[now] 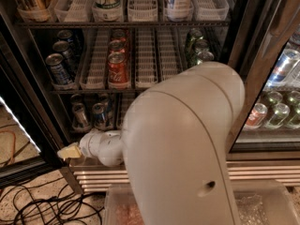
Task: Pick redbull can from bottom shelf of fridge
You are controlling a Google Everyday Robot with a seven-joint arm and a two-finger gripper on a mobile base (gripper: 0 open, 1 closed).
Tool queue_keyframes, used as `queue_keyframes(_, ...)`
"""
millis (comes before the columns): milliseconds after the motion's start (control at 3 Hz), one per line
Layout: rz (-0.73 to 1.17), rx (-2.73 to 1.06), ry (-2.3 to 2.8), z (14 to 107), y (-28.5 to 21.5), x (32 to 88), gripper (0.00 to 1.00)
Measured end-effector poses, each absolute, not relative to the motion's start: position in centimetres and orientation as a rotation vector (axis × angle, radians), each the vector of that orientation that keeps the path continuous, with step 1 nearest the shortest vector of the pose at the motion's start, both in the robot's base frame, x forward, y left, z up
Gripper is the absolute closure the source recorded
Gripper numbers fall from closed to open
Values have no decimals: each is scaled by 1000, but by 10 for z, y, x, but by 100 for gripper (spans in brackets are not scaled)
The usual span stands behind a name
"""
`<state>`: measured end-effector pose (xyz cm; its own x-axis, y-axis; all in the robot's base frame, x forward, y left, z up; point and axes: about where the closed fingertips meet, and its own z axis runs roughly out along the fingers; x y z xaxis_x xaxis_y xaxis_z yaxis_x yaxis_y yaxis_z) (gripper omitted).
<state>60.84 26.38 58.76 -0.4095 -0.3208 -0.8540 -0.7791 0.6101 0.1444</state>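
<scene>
The gripper (68,151) is sitting low in front of the fridge (244,55), its pale yellow tip pointing left and a little downward, and whether it is open or closed cannot be told, since only a single wedge of the tip is showing. Up and to the right of the gripper, the bottom shelf (75,131) is carrying two slim silver-and-blue cans side by side in its left lanes; the redbull can (99,116) nearer the arm is standing upright at the front of its lane, its long axis running vertical and its silver top facing up, with the twin can (80,116) just beside it, closer to straight above the gripper. So the target is lying above and right of the gripper, and apparently deeper into the cabinet, while the tip is aiming away from it, toward the floor cables (42,205) below and left of the gripper. The wrist (101,146), just right of the gripper, is running back into the large white arm shell (187,144), which is filling the space to the right and hiding the shelf's remaining lanes. Judging from this, nothing is being held yet, and the coming move is calling for the gripper to be raised and swung rightward until it is facing the can's side at mid height, then pushed inward; the twin can standing close by is leaving little room on that side
</scene>
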Motion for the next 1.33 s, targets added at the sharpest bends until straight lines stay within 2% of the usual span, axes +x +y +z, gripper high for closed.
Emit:
queue_keyframes(667, 638, -832, 1958, 584, 273, 616, 21)
queue_keyframes(1333, 536, -779, 1925, 587, 260, 644, 24)
